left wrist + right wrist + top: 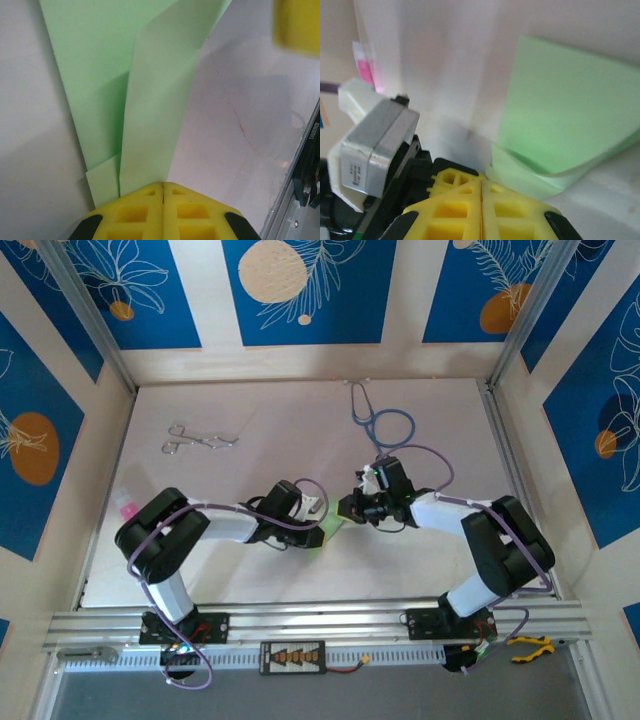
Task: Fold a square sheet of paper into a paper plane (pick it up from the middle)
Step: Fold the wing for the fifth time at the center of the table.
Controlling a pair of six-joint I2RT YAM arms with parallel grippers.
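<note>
The pale green sheet of paper (pixel 328 530) lies partly folded on the white table between my two grippers. In the left wrist view the paper (pixel 150 100) runs away from the camera as a long narrow strip with overlapping flaps. My left gripper (pixel 163 184) is shut, and its tips rest on the strip's near end. In the right wrist view the paper (pixel 560 110) shows curled, stacked layers just right of my right gripper (pixel 481 182), which is shut with nothing seen between its fingers. From above, the left gripper (pixel 320 518) and right gripper (pixel 350 510) nearly meet over the paper.
A blue stethoscope (pixel 385 425) lies at the back right of the table, and metal forceps (pixel 200 438) at the back left. A pink-topped bottle (pixel 125 505) stands by the left edge. The aluminium rail (pixel 320 620) runs along the near edge.
</note>
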